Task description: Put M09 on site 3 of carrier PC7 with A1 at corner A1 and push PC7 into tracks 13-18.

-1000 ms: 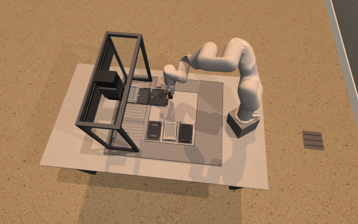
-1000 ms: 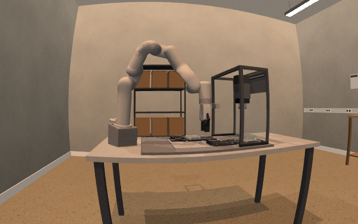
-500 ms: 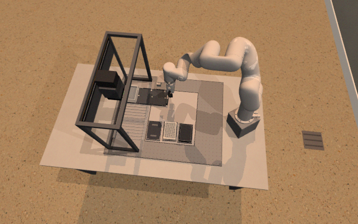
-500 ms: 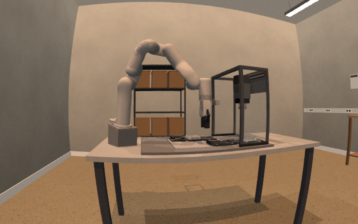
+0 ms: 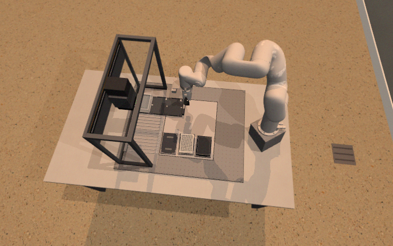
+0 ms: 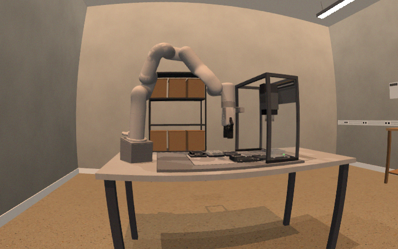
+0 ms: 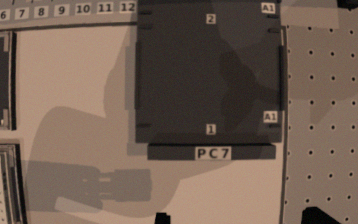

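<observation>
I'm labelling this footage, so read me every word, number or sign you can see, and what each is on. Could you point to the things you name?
"PC7": front of the plate carrier (image 5: 173, 111) (image 7: 160, 152).
"1", "2": its sites.
"A1", twice: its right side.
"6" to "12": track numbers on the apron (image 7: 75, 60).
The wall sheet (image 6: 393, 91): too small to read.

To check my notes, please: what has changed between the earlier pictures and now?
The open jaws moved upward, above the table. Nothing was visibly grasped or released. The carrier and black frame stayed put.
</observation>
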Controlling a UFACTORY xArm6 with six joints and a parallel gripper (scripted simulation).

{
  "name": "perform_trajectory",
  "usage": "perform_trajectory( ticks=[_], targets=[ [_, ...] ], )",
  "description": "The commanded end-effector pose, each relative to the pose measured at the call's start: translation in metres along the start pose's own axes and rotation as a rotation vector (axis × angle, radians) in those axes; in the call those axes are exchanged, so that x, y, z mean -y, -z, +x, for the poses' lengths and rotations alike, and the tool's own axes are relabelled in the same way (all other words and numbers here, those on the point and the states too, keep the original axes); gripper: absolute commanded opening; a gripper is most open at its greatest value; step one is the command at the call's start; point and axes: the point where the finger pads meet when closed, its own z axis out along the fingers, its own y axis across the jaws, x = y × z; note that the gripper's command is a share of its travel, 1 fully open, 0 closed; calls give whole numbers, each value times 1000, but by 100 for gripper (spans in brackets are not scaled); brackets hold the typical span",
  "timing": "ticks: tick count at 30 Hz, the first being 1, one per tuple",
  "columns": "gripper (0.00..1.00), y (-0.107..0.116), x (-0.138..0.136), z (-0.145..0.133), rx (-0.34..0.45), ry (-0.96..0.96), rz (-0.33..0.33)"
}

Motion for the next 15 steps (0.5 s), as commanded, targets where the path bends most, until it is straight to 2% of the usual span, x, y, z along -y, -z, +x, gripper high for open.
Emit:
perform_trajectory(
  ticks=[1, 15],
  targets=[
    [82, 9, 0, 2, -4, 0, -1],
    [82, 29, 0, 1, -4, 0, -1]
  ],
)
